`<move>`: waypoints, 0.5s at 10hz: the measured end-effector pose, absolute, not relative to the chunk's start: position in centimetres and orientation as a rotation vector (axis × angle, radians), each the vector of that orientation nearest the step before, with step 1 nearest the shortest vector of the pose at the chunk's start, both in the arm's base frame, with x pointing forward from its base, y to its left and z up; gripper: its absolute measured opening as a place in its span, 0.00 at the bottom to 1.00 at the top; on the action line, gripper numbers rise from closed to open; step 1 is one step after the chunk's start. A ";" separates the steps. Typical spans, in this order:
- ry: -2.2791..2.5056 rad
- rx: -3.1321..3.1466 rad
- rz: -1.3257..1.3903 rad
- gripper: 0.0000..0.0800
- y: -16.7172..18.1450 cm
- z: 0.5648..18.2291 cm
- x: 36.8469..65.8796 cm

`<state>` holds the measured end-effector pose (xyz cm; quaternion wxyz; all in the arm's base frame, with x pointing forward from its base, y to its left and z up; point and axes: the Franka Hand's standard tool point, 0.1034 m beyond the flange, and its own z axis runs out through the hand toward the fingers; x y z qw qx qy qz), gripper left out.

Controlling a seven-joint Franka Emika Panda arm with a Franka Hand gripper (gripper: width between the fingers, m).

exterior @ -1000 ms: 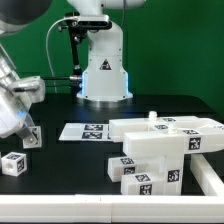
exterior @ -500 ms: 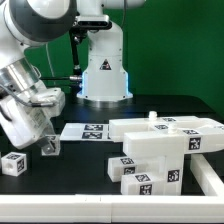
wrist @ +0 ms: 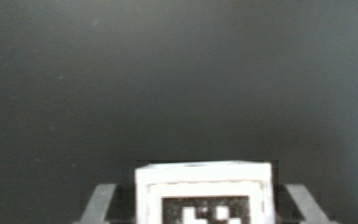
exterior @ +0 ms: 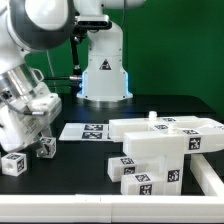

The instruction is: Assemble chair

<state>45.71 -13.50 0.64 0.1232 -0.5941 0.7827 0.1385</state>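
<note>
My gripper (exterior: 45, 143) hangs at the exterior view's left, just above the black table, shut on a small white tagged cube (exterior: 47, 147). In the wrist view the cube (wrist: 202, 190) sits between my two grey fingers (wrist: 105, 203), tag facing the camera. A second tagged cube (exterior: 13, 164) lies on the table close by, nearer the front edge. The partly built chair (exterior: 160, 145), stacked white bars and blocks with tags, stands at the exterior view's right.
The marker board (exterior: 85, 131) lies flat between the gripper and the chair. The robot base (exterior: 104, 70) stands at the back against a green wall. Another white part (exterior: 212, 175) shows at the right edge.
The arm has swung right and lowered, carrying the held cube down toward the table beside the marker board. The loose cube and the chair stack have not moved.
</note>
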 end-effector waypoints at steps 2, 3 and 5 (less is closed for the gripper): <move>2.256 -1.757 0.407 0.33 -13.5 0.6 45.8; 2.256 -1.758 0.407 0.33 -13.4 0.6 45.8; 2.327 -1.693 0.399 0.33 -13.8 0.6 45.5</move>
